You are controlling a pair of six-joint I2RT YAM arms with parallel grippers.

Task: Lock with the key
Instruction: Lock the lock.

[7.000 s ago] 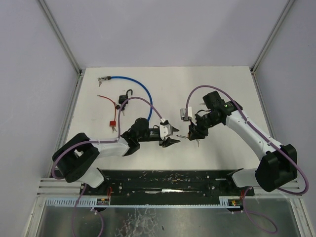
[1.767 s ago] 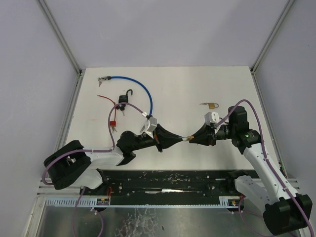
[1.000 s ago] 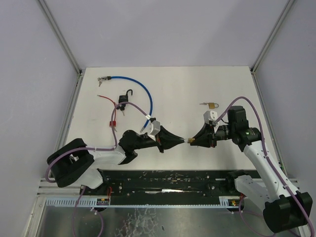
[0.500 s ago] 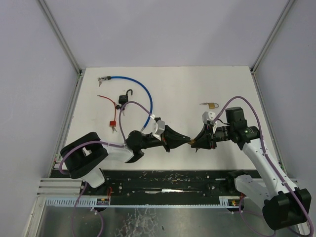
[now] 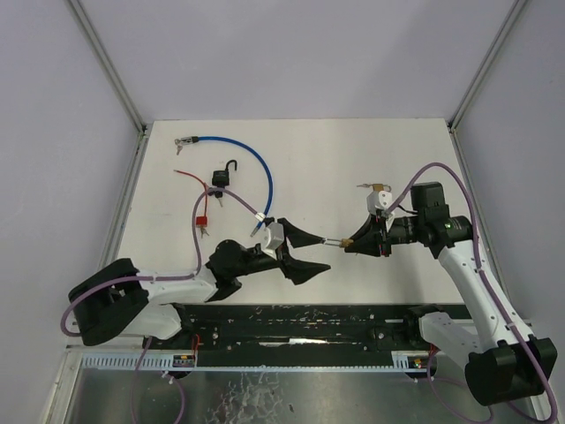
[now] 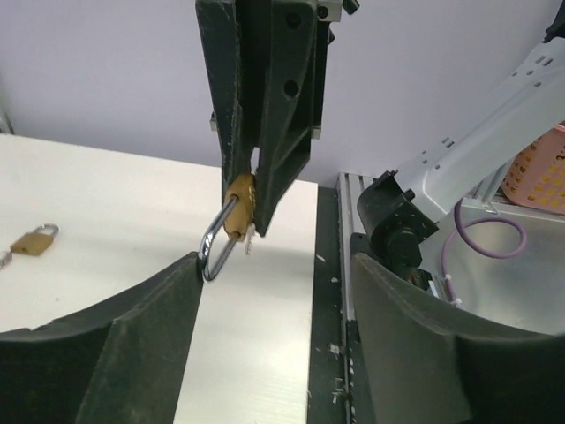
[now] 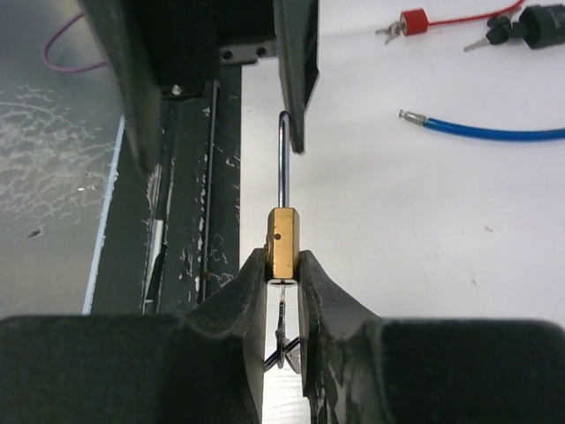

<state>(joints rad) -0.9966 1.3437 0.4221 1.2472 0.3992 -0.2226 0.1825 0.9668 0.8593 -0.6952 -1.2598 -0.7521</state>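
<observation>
A small brass padlock (image 7: pixel 284 240) is clamped between my right gripper's (image 7: pixel 282 261) fingers, held above the table. Its steel shackle (image 7: pixel 283 163) points toward the left arm. A key (image 7: pixel 282 343) sticks out of the lock's underside, between the right fingers. From above, the padlock (image 5: pixel 346 245) and right gripper (image 5: pixel 352 245) sit right of centre. My left gripper (image 5: pixel 314 253) stands open just left of the shackle, holding nothing. In the left wrist view the shackle (image 6: pixel 215 252) hangs next to one left finger (image 6: pixel 150 327); whether they touch I cannot tell.
A second brass padlock (image 5: pixel 379 187) lies behind the right wrist. At the back left are a blue cable lock (image 5: pixel 181 142), a black padlock (image 5: pixel 221 179) and a red-tagged key (image 5: pixel 201 221). The black base rail (image 5: pixel 300 322) runs along the near edge.
The left gripper was shut at the shackle end; it has opened and drawn back slightly left. The right gripper, still holding the padlock, has shifted a little toward the back.
</observation>
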